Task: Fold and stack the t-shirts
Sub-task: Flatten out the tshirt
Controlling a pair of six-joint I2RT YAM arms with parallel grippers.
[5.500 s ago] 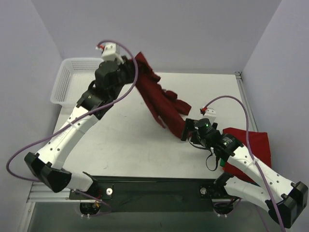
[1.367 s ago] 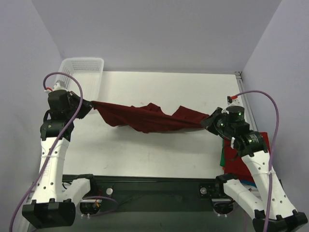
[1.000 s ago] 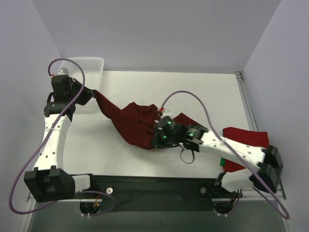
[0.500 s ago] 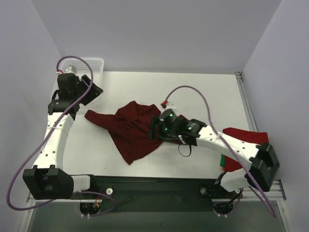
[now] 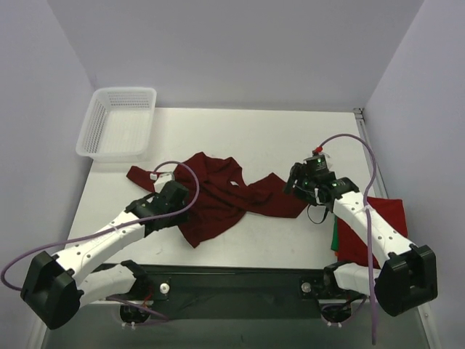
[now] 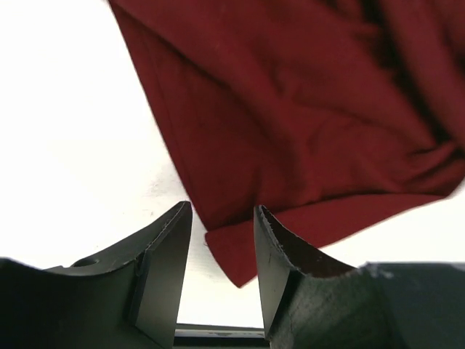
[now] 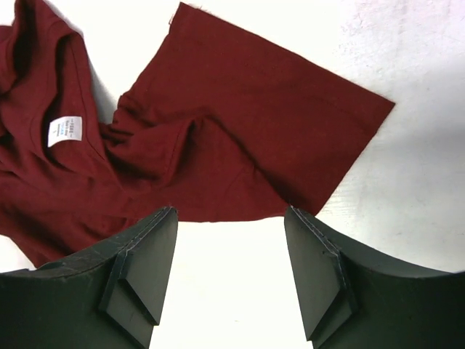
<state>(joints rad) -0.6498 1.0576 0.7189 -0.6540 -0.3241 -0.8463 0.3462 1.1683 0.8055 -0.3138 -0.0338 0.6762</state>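
The dark maroon t-shirt (image 5: 218,196) lies crumpled on the middle of the table. My left gripper (image 5: 182,207) is open at its near left part. In the left wrist view the left gripper (image 6: 221,211) hangs over the shirt (image 6: 290,109), whose hem corner lies below the gap. My right gripper (image 5: 293,182) is open at the shirt's right end. In the right wrist view the right gripper (image 7: 231,212) hangs wide open just short of the cloth edge (image 7: 247,145); a white label (image 7: 64,131) shows at the collar. The brighter red t-shirt (image 5: 385,218) lies at the right, with a sliver of the green one (image 5: 334,238) beside it.
A white mesh basket (image 5: 116,123) stands at the far left corner. The right arm's link crosses over the red shirt. The table's near edge with the arm bases runs along the bottom.
The left arm has swung from beside the basket down to the shirt's near left edge. The right gripper has drawn back right to the shirt's end. The shirt has spread a little wider.
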